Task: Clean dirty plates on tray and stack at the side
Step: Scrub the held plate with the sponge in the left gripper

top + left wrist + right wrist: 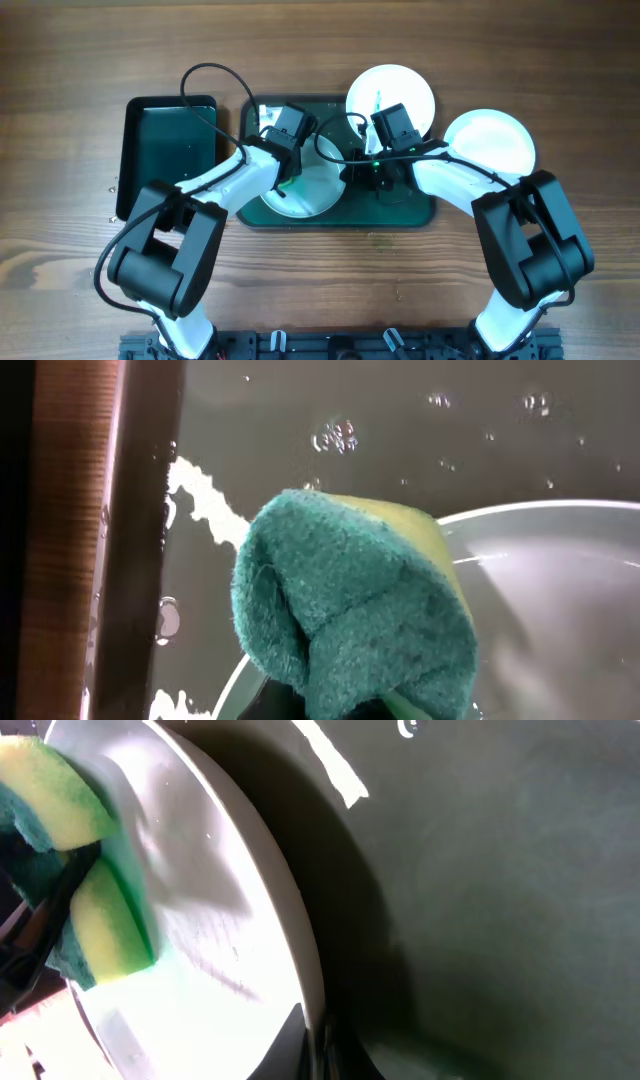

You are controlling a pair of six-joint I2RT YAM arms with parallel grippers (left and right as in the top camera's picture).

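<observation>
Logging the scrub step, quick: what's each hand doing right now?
Left hand: closed, holding the sponge.
Right hand: closed on the rim of the plate.

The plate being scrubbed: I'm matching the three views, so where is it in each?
Overhead: plate just left of centre.
Left wrist: plate lower right, behind the sponge.
Right wrist: plate fills the left, sponge on it.
Shared landmark: the dark green tray under it.
</observation>
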